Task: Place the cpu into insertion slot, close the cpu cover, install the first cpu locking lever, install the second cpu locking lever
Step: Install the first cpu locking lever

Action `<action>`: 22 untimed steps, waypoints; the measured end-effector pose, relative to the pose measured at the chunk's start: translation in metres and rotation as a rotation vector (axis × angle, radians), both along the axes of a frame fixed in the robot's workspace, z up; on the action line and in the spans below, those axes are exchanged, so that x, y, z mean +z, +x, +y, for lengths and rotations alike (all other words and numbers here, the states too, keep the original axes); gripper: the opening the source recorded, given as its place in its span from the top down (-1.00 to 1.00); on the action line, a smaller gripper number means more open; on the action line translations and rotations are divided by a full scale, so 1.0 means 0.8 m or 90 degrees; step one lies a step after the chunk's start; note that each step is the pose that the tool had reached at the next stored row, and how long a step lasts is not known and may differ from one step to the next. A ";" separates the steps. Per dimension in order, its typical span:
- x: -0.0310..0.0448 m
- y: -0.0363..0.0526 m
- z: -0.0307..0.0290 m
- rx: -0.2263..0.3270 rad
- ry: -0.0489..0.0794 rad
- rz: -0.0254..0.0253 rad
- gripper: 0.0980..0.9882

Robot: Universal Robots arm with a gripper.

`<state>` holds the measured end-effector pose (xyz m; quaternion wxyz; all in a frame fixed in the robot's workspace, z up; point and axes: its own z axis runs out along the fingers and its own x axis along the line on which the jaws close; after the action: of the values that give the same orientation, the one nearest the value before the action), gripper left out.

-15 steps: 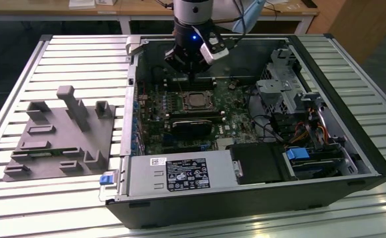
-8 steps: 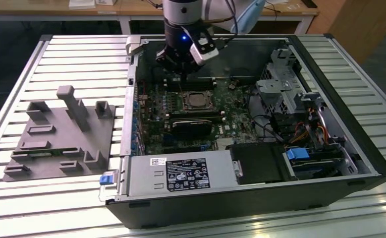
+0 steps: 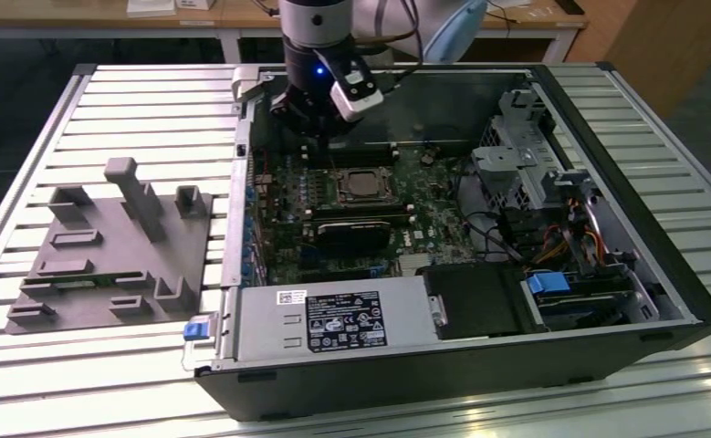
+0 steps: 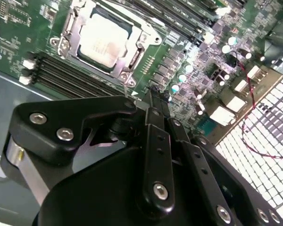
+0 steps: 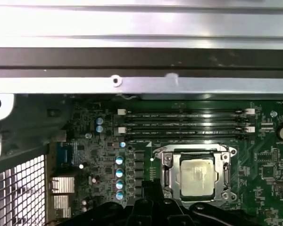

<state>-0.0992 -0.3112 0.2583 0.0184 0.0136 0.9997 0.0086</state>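
Note:
The cpu point(image 3: 358, 185) lies flat in the insertion slot on the green motherboard; its silver-grey top shows in both wrist views point(image 4: 104, 40) point(image 5: 198, 176). The silvery cpu cover point(image 4: 68, 33) point(image 5: 166, 165) lies down around it as a frame. A thin metal locking lever point(image 4: 127, 87) sticks up by the socket's corner, close to my fingertips. My gripper point(image 3: 322, 146) point(image 4: 152, 96) point(image 5: 151, 187) hovers just beside the socket, towards the case's far wall in the exterior view. Its black fingers are drawn together and shut, with nothing seen between them.
Long black memory slots point(image 5: 184, 122) run beside the socket. A black heatsink block point(image 3: 352, 235) sits nearer the case front, then the power supply point(image 3: 312, 321). A drive cage point(image 3: 519, 164) and cables fill the exterior view's right. A grey fixture point(image 3: 111, 242) lies outside the case.

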 end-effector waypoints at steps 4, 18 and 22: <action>-0.0015 -0.007 0.0032 0.000 0.000 -0.0001 0.98; -0.0072 -0.009 0.0231 0.000 0.000 -0.0001 0.98; -0.0082 -0.009 0.0276 0.000 0.000 0.0000 0.98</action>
<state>-0.1068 -0.2891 0.2517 0.0184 0.0136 0.9997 0.0086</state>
